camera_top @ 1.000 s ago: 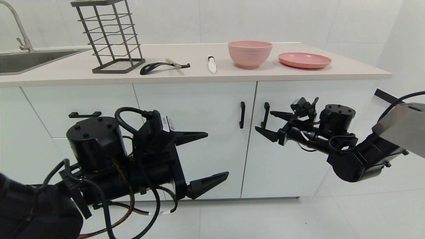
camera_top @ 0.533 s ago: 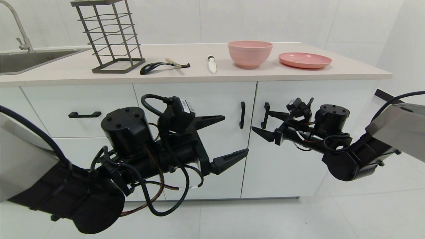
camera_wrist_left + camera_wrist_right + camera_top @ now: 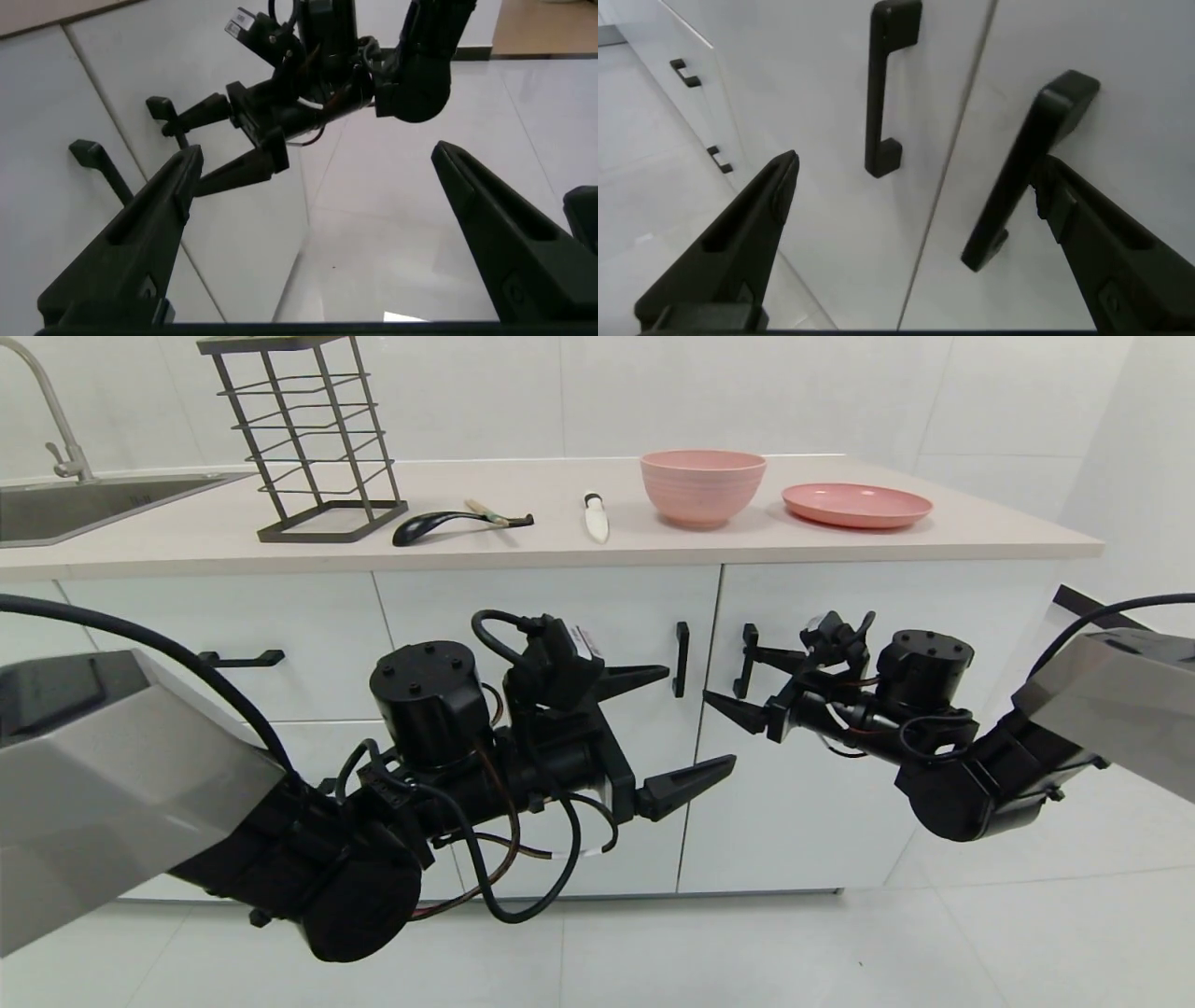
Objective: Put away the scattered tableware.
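Since a second ago the left arm has swung in toward the cupboard front, and the right gripper (image 3: 728, 674) has edged a little nearer the two door handles; nothing on the counter has shifted. From the head view, the left gripper (image 3: 700, 719) hangs before the white doors with its jaws wide apart and nothing in them, its upper fingertip near the left door handle (image 3: 681, 659). The right gripper's jaws are also spread and empty, its upper finger reaching to the right door handle (image 3: 748, 637). Above them the pale counter (image 3: 560, 549) carries the tableware in a loose row. A black spoon (image 3: 420, 527) lies nearest the wire rack (image 3: 313, 439), then comes what looks like a small white knife (image 3: 596, 515), then a pink bowl (image 3: 702, 485) standing upright. A pink plate (image 3: 857, 505) lies flat just beside the bowl, toward the counter's right end. A steel sink (image 3: 112, 495) with a tap (image 3: 73, 465) is set into the counter at the far left. White tiles cover the wall behind and pale tiles the floor. From the left wrist view, the two dark fingers frame the right gripper, which sits close to the white doors above the glossy floor (image 3: 402, 233). From the right wrist view, the spread fingers bracket both upright black handles with nothing between the pads, and a smaller handle (image 3: 684, 73) shows farther along the cabinet.
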### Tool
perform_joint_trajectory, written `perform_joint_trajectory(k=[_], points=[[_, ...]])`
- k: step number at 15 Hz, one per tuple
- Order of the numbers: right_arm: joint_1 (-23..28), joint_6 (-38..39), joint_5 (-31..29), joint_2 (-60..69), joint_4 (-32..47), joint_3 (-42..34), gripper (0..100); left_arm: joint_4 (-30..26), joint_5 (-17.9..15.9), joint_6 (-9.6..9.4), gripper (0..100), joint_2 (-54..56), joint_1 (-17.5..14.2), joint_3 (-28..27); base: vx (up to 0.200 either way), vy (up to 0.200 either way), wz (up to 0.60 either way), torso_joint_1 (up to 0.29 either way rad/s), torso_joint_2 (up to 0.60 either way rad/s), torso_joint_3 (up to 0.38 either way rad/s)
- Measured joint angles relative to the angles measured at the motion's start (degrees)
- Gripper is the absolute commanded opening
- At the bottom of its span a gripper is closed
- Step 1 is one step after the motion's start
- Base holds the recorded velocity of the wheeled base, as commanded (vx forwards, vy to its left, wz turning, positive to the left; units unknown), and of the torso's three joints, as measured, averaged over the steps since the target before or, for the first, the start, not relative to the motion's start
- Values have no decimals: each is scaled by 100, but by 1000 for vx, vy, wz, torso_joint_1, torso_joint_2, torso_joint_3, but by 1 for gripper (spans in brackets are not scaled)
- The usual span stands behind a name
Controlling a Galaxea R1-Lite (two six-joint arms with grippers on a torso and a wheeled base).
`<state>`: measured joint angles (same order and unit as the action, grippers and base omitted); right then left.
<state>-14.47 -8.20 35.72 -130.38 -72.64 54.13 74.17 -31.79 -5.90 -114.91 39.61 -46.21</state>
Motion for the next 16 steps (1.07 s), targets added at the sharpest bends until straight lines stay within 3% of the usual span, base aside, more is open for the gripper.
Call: perform_joint_trajectory(k=[9, 16], points=[[-41, 2, 536, -20, -196, -162, 100, 301, 111, 5, 100, -435, 13, -581, 0, 0, 0, 0, 0, 0], [-16, -17, 813, 805, -583, -1719, 100, 246, 117, 38, 100, -929, 113, -1477, 0, 0, 0, 0, 0, 0]])
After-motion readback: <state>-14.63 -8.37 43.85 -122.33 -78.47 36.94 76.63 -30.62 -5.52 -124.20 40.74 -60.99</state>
